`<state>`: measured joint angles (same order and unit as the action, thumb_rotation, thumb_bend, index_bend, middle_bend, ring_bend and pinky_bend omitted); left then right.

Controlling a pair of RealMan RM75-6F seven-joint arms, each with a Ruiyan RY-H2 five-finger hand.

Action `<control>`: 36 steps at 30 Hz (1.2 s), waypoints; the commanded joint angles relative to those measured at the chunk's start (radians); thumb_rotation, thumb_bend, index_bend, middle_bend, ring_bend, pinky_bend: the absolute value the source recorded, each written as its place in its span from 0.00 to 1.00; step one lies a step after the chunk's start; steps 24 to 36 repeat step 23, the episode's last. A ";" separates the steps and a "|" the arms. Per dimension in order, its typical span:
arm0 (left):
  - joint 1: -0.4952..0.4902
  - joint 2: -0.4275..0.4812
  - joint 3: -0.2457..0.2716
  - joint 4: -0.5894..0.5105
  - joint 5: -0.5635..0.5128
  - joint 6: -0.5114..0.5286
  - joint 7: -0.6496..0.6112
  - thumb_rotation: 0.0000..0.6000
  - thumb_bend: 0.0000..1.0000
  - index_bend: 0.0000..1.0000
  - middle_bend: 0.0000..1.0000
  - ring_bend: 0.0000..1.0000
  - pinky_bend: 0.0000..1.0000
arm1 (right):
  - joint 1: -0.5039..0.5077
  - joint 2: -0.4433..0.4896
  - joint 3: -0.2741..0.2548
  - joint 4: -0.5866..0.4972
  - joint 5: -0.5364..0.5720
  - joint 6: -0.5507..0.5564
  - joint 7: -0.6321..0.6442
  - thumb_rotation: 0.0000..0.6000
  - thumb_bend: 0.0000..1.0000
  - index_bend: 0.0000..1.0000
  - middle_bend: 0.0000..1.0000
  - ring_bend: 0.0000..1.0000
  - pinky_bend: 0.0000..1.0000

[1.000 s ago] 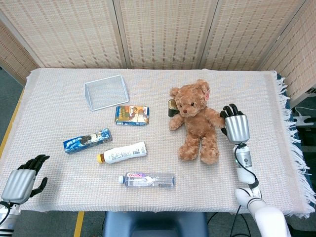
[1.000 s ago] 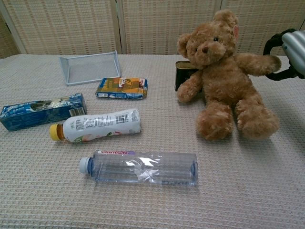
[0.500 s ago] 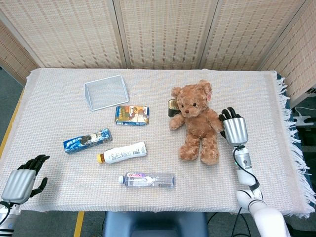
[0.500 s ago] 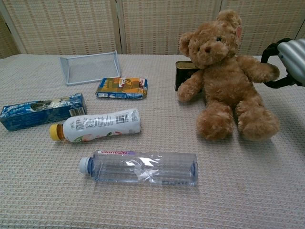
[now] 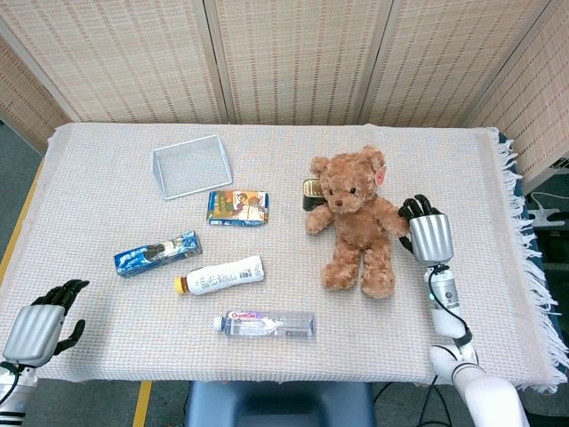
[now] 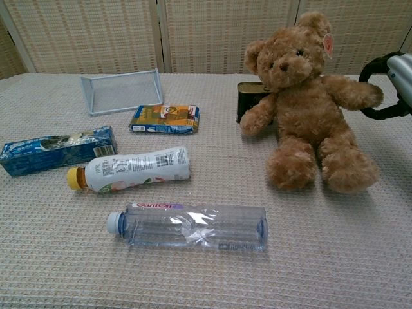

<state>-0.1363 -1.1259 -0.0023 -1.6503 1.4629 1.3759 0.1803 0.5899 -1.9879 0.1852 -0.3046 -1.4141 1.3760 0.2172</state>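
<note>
Brown plush teddy bear [image 5: 356, 222] sits upright on the cloth-covered worktop [image 5: 107, 178], its outstretched arm reaching to the right hand [image 5: 425, 229], whose dark fingers [image 6: 380, 87] curl around the paw; whether they clamp it I cannot tell. Left hand [image 5: 40, 322] hangs far off, fingers spread, holding nothing. Clear plastic bottle [image 6: 190, 226] carries a pink label, unreadable.
</note>
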 commanded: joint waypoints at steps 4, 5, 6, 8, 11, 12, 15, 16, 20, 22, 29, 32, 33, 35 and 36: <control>-0.002 0.000 -0.001 0.000 -0.001 -0.002 -0.003 1.00 0.42 0.16 0.15 0.21 0.41 | -0.082 0.190 -0.074 -0.296 -0.072 0.052 0.041 1.00 0.09 0.00 0.02 0.00 0.22; -0.003 0.000 -0.001 0.000 0.002 -0.001 -0.004 1.00 0.42 0.16 0.16 0.21 0.41 | -0.099 0.223 -0.082 -0.354 -0.082 0.078 0.032 1.00 0.08 0.00 0.01 0.00 0.19; -0.004 -0.001 -0.002 0.001 0.005 0.000 -0.005 1.00 0.42 0.16 0.16 0.21 0.41 | -0.117 0.258 -0.089 -0.416 -0.091 0.106 0.019 1.00 0.08 0.00 0.01 0.00 0.18; -0.007 -0.003 -0.002 0.004 0.010 -0.001 -0.007 1.00 0.42 0.17 0.16 0.21 0.41 | -0.164 0.343 -0.109 -0.569 -0.110 0.163 -0.024 1.00 0.08 0.00 0.00 0.00 0.17; -0.013 -0.007 -0.004 0.007 0.013 -0.008 -0.014 1.00 0.42 0.17 0.16 0.21 0.41 | -0.244 0.482 -0.147 -0.813 -0.115 0.211 -0.124 1.00 0.08 0.00 0.00 0.00 0.17; -0.015 -0.008 -0.004 0.009 0.016 -0.010 -0.014 1.00 0.42 0.17 0.16 0.21 0.41 | -0.271 0.526 -0.162 -0.891 -0.113 0.222 -0.157 1.00 0.08 0.00 0.00 0.00 0.17; -0.024 -0.014 -0.004 0.013 0.023 -0.017 -0.017 1.00 0.42 0.17 0.16 0.21 0.41 | -0.351 0.655 -0.212 -1.108 -0.112 0.263 -0.259 1.00 0.08 0.00 0.00 0.00 0.18; -0.027 -0.016 -0.004 0.014 0.027 -0.019 -0.019 1.00 0.42 0.17 0.16 0.21 0.41 | -0.378 0.688 -0.227 -1.158 -0.118 0.283 -0.292 1.00 0.08 0.00 0.00 0.00 0.18; -0.036 -0.023 -0.004 0.020 0.045 -0.020 -0.024 1.00 0.42 0.17 0.16 0.21 0.41 | -0.442 0.732 -0.251 -1.232 -0.112 0.318 -0.362 1.00 0.08 0.00 0.00 0.00 0.18; -0.040 -0.025 -0.004 0.022 0.054 -0.017 -0.030 1.00 0.42 0.17 0.16 0.21 0.41 | -0.463 0.737 -0.252 -1.249 -0.098 0.317 -0.384 1.00 0.08 0.00 0.00 0.00 0.18; -0.041 -0.026 -0.005 0.023 0.058 -0.015 -0.033 1.00 0.42 0.17 0.16 0.21 0.41 | -0.470 0.738 -0.251 -1.252 -0.092 0.314 -0.389 1.00 0.08 0.00 0.00 0.00 0.18; -0.041 -0.026 -0.005 0.023 0.058 -0.015 -0.033 1.00 0.42 0.17 0.16 0.21 0.41 | -0.470 0.738 -0.251 -1.252 -0.092 0.314 -0.389 1.00 0.08 0.00 0.00 0.00 0.18; -0.041 -0.026 -0.005 0.023 0.058 -0.015 -0.033 1.00 0.42 0.17 0.16 0.21 0.41 | -0.470 0.738 -0.251 -1.252 -0.092 0.314 -0.389 1.00 0.08 0.00 0.00 0.00 0.18; -0.041 -0.026 -0.005 0.023 0.058 -0.015 -0.033 1.00 0.42 0.17 0.16 0.21 0.41 | -0.470 0.738 -0.251 -1.252 -0.092 0.314 -0.389 1.00 0.08 0.00 0.00 0.00 0.18; -0.041 -0.026 -0.005 0.023 0.058 -0.015 -0.033 1.00 0.42 0.17 0.16 0.21 0.41 | -0.470 0.738 -0.251 -1.252 -0.092 0.314 -0.389 1.00 0.08 0.00 0.00 0.00 0.18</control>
